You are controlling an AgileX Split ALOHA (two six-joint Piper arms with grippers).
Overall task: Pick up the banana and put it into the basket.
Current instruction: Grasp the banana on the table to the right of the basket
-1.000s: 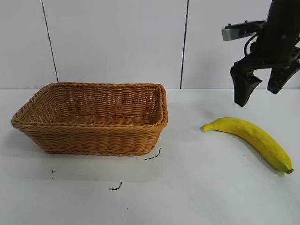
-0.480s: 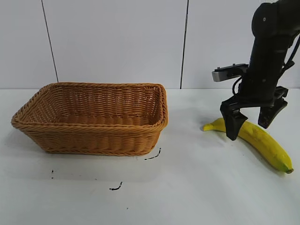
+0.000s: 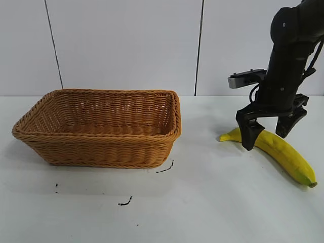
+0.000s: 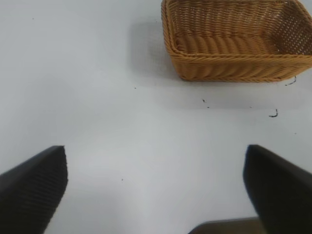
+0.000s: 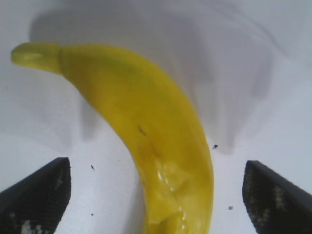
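Bare bench (image 3: 202, 152) lies between the basket (image 3: 101, 129) and the banana (image 3: 276, 149), wide enough to pass through. The right gripper (image 3: 267, 132) straddles the banana with fingers (image 3: 249, 132) spread, open bench showing on either side of the fruit. The basket's mouth is unobstructed from above.

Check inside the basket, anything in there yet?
Nothing visible inside the basket: only bare weave on its floor and far wall. Its near wall hides the front strip of floor. The banana lies on the table, straddled by the open right gripper.
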